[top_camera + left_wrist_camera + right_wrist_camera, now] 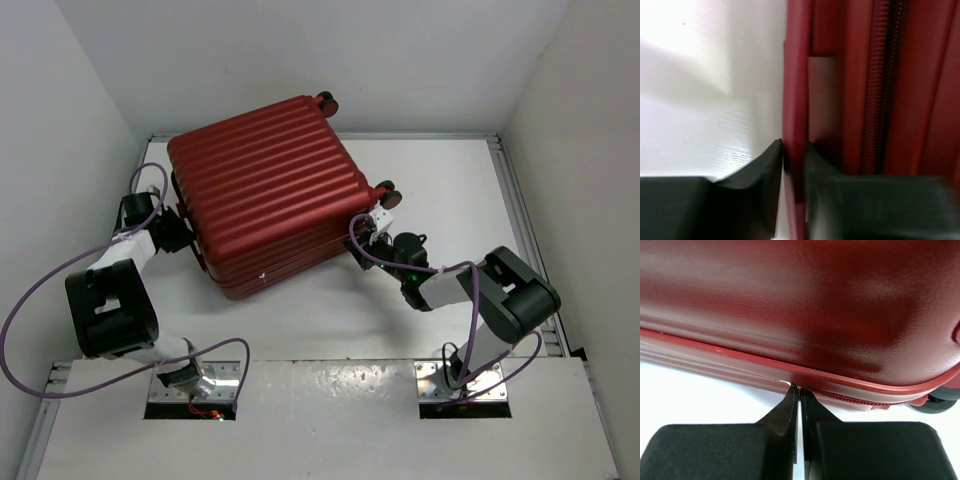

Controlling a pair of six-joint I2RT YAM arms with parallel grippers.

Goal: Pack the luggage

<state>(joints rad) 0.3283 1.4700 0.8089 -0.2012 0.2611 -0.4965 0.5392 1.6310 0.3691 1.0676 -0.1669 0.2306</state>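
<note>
The red ribbed luggage [265, 190] lies closed and flat on the white table [440, 190], wheels toward the back right. My left gripper [185, 232] is at its left side. In the left wrist view this gripper [794, 150] is closing on a thin red edge strip of the luggage [865, 100], beside the zipper [880, 90]. My right gripper [362, 240] is at the near right side. In the right wrist view this gripper [799, 390] is shut, its tips pinching a small zipper pull at the zipper seam [855, 399] of the luggage [805, 305]. The lining is hidden.
White walls enclose the table on the left, back and right. The luggage's wheels [388, 195] stick out near my right arm, and one wheel [935, 402] shows in the right wrist view. Bare table lies in front of and to the right of the luggage.
</note>
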